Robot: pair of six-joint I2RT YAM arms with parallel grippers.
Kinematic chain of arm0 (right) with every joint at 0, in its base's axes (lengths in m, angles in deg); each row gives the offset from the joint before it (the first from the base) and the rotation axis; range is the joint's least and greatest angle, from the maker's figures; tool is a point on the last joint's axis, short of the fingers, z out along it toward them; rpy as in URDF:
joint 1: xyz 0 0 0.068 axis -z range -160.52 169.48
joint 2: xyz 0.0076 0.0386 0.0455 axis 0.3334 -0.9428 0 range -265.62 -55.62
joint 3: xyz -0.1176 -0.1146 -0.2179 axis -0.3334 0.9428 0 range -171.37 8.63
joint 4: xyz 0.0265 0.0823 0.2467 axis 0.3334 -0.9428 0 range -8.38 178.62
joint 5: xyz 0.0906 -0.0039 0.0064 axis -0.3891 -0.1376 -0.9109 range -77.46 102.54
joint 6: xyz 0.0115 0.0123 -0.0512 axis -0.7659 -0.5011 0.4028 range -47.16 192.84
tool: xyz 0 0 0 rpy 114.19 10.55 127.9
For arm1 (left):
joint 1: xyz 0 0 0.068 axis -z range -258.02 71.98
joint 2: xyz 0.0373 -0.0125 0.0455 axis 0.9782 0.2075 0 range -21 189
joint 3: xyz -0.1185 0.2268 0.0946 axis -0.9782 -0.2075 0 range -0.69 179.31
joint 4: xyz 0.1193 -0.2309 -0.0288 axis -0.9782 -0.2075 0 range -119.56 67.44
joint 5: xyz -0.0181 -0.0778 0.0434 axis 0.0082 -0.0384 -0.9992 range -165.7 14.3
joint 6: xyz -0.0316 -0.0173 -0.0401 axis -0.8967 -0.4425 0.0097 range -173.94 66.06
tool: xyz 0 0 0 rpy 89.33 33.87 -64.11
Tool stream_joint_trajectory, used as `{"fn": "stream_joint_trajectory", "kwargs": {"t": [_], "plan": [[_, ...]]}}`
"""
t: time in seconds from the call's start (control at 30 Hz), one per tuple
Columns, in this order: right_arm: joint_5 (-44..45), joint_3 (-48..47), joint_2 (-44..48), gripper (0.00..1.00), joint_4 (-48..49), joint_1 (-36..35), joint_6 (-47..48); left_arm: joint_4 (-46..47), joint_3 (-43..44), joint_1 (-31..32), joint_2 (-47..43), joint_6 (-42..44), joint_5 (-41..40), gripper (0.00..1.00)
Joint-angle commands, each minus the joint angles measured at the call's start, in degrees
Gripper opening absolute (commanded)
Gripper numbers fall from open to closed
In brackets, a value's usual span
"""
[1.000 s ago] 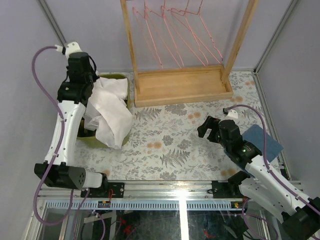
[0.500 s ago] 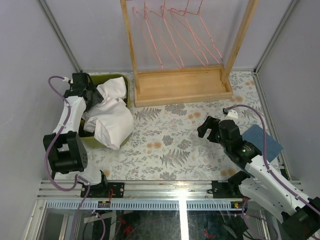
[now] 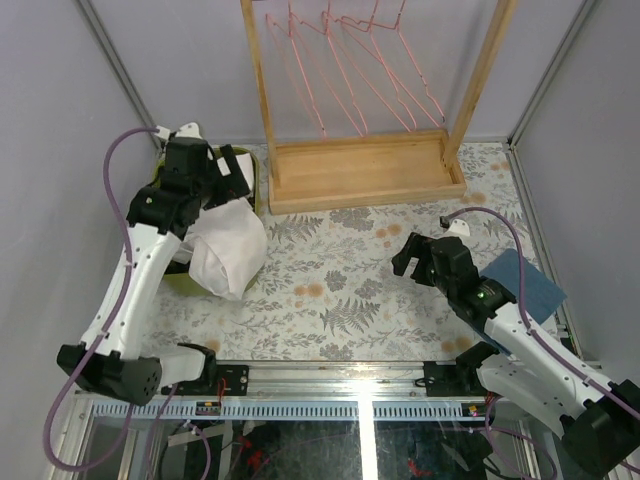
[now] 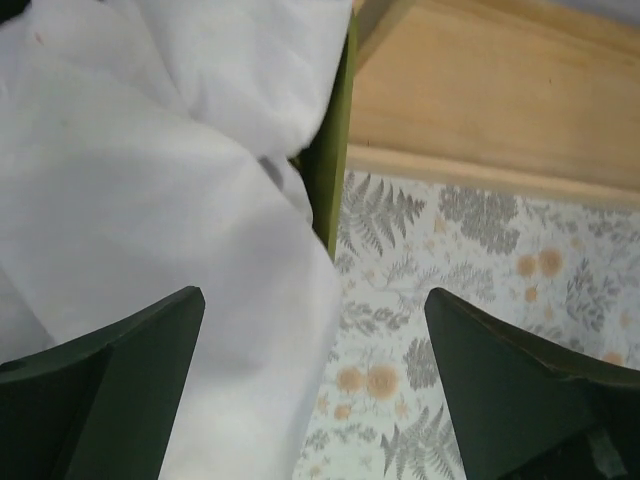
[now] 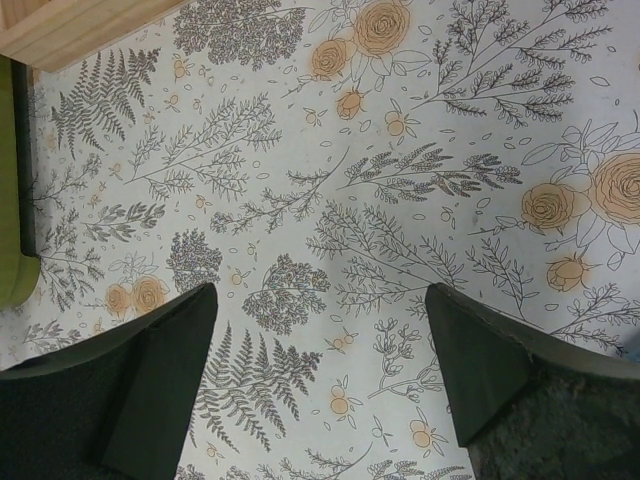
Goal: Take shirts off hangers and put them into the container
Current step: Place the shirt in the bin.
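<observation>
A white shirt point(image 3: 228, 250) lies bunched in the olive-green container point(image 3: 259, 186) at the left and spills over its near right rim onto the table. In the left wrist view the shirt point(image 4: 150, 200) fills the left side, next to the container's rim point(image 4: 335, 170). My left gripper point(image 3: 232, 172) hovers over the container, open point(image 4: 315, 300), with nothing between its fingers. Several bare pink hangers point(image 3: 340, 70) hang on the wooden rack. My right gripper point(image 3: 415, 255) stands open point(image 5: 320, 295) above the flowered tablecloth, right of centre and holding nothing.
The wooden rack's base tray point(image 3: 365, 170) sits at the back centre, its edge close to the container point(image 4: 480, 100). A folded blue cloth point(image 3: 520, 280) lies at the right edge, beside the right arm. A corner of the container point(image 5: 10, 200) shows in the right wrist view.
My left gripper has opened and let go of the white shirt, then risen and shifted right above the container. The shirt has settled lower over the rim. The right arm barely moved.
</observation>
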Motion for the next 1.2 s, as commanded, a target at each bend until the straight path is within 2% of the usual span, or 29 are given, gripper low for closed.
{"fn": "stream_joint_trajectory", "kwargs": {"t": [0.0, 0.23, 0.33, 0.5, 0.57, 0.7, 0.77, 0.8, 0.83, 1.0, 1.17], "plan": [[-1.1, -2.1, -0.6, 0.92, 2.2, -0.2, -0.6, -7.5, -4.1, 6.0, -5.4, -3.4, -8.3, 0.92], [-0.7, -1.8, -0.2, 0.92, 2.6, -0.2, -0.9, -15.1, -14.8, 14.4, -16.0, -11.4, -8.3, 0.92], [-1.5, -1.6, -0.7, 0.92, 3.3, -0.2, -1.3, -19.4, -15.6, 16.0, -18.1, -14.5, -8.3, 0.88], [-2.0, -2.0, -1.9, 0.92, 3.2, -0.3, -1.4, -22.0, -17.4, 16.5, -17.9, -13.9, -8.6, 0.83], [-2.2, -2.1, -2.0, 0.92, 3.3, -0.2, -1.5, -21.6, -18.4, 16.6, -16.9, -13.5, -9.9, 0.77], [-2.3, -2.3, -1.9, 0.92, 3.0, -0.3, -1.4, -18.7, -19.3, 16.5, -13.9, -11.6, -12.5, 0.54], [-2.0, -2.3, -1.5, 0.92, 2.8, -0.3, -1.0, -17.4, -17.9, 16.6, -11.4, -10.4, -15.2, 0.32], [-1.7, -2.4, -1.4, 0.92, 2.4, -0.3, -0.8, -16.7, -16.9, 16.5, -10.6, -9.6, -15.8, 0.14], [-1.3, -2.5, -1.1, 0.92, 2.1, -0.2, -0.6, -16.6, -15.2, 16.5, -9.9, -9.4, -17.9, 0.01], [0.1, -1.9, 0.5, 0.92, 1.3, -0.3, -0.2, -13.7, -4.9, 14.2, -5.3, -5.3, -24.3, 0.00], [0.4, -1.9, 1.0, 0.92, 1.2, -0.2, -0.1, -7.5, -0.9, 2.7, -1.2, -1.2, -20.6, 0.00]]}}
